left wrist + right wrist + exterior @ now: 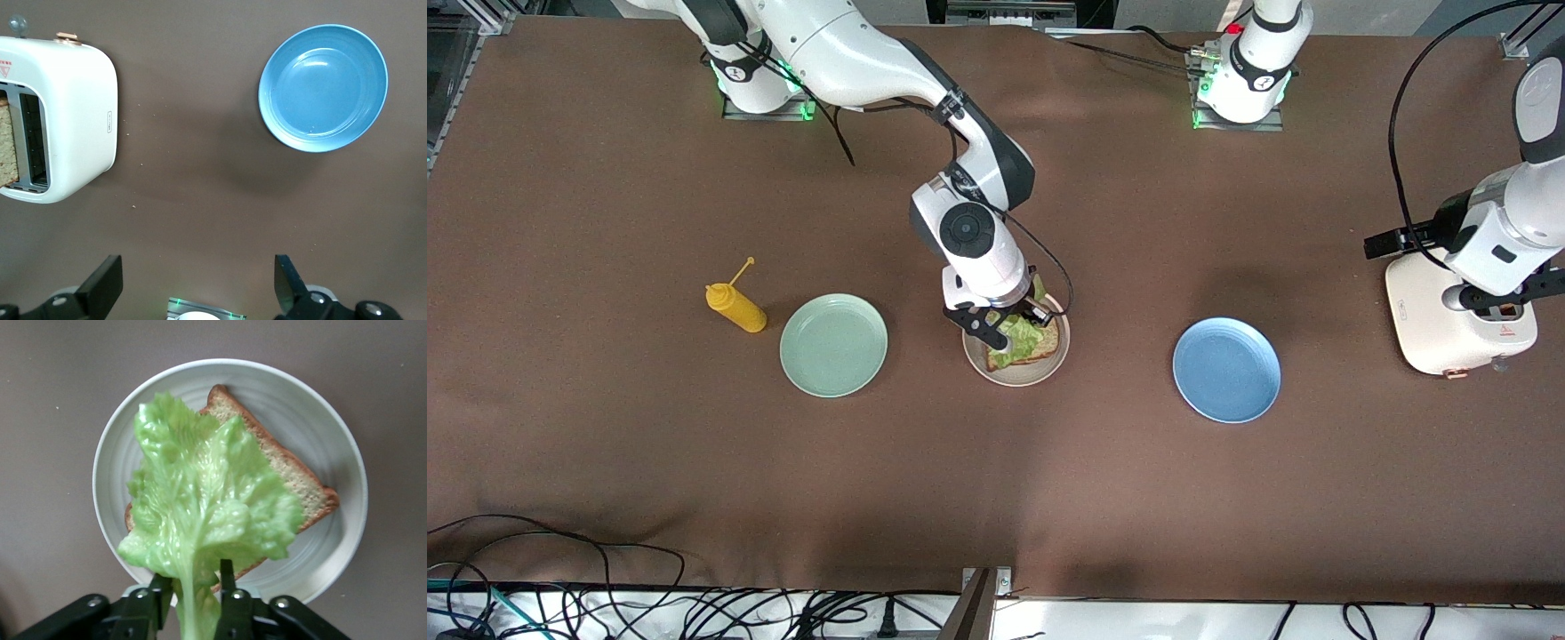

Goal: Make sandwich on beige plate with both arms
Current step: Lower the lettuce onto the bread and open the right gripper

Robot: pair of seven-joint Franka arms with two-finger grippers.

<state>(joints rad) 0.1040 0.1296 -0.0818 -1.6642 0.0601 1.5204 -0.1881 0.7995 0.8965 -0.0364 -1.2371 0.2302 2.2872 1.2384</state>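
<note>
While my right pincer hangs low over the beige plate, the lettuce leaf spreads out from it across the toast slice lying flat on that plate. The leaf's pale stem runs up into the pincer. Whether the pincer clamps the stem or stands loose about it, I cannot tell. One toast corner pokes out past the leaf toward the plate's rim, and bare plate shows as a ring all round the bread. No second slice sits on top.

The beige plate lies mid-worktop, with the mint green plate toward my right arm's end and the blue plate toward my left arm's end, each well apart from it. A yellow squeeze bottle lies just beside the mint plate. Bare brown worktop stretches nearer the front camera, down to its edge.

My left arm waits, its pincer spread wide and holding nothing, up over the white toaster. A brown slice stands in one toaster slot.
</note>
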